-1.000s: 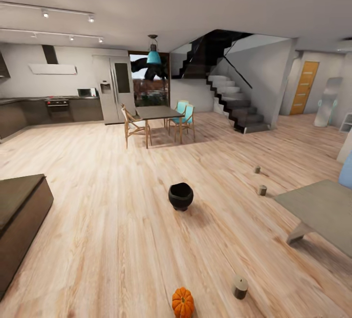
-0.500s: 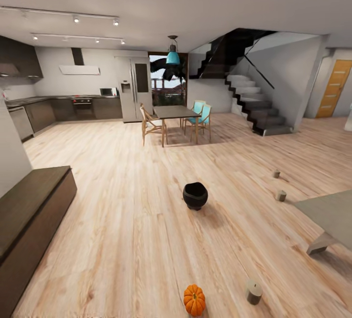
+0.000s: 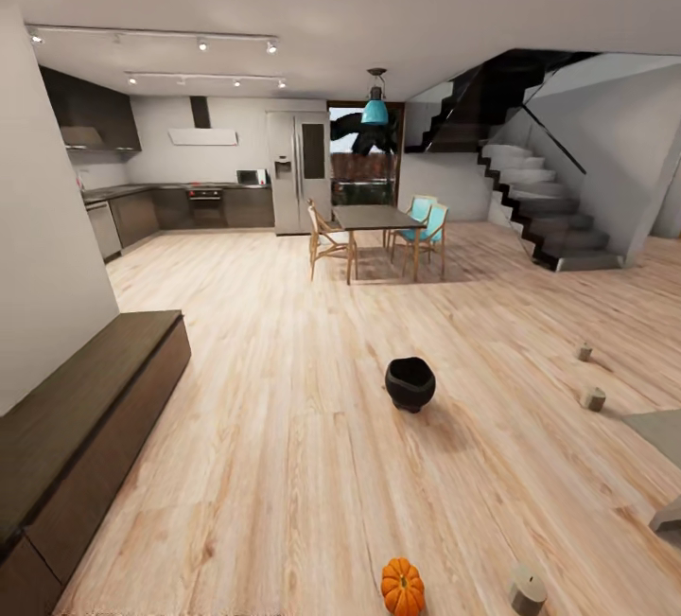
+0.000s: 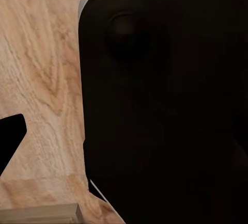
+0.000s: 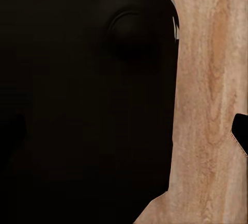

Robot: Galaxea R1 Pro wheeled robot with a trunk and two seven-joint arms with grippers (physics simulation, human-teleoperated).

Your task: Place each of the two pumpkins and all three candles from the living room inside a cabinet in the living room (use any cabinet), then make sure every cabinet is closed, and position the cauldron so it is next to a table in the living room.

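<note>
In the head view a glossy black cauldron (image 3: 410,383) stands on the wood floor in mid-room. An orange pumpkin (image 3: 403,588) sits near the bottom edge, with a stubby candle (image 3: 526,589) to its right. Two more candles (image 3: 593,398) (image 3: 584,351) stand further off at the right. The long dark cabinet (image 3: 85,417) runs along the left wall, its fronts closed. Only a corner and a leg of the grey table (image 3: 662,430) show at the right edge. Each wrist view has a dark robot panel over the floor, with one dark fingertip (image 4: 9,139) (image 5: 241,132) at the frame's edge.
A dining table with wooden and teal chairs (image 3: 376,219) stands further back. Behind it are the fridge (image 3: 299,171) and the kitchen units. A dark staircase (image 3: 544,209) rises at the right. A white wall (image 3: 47,247) borders the cabinet on the left.
The camera has swung left, so the whole picture has shifted right. More of the cabinet and left wall now show, and the grey table has slid mostly out of frame.
</note>
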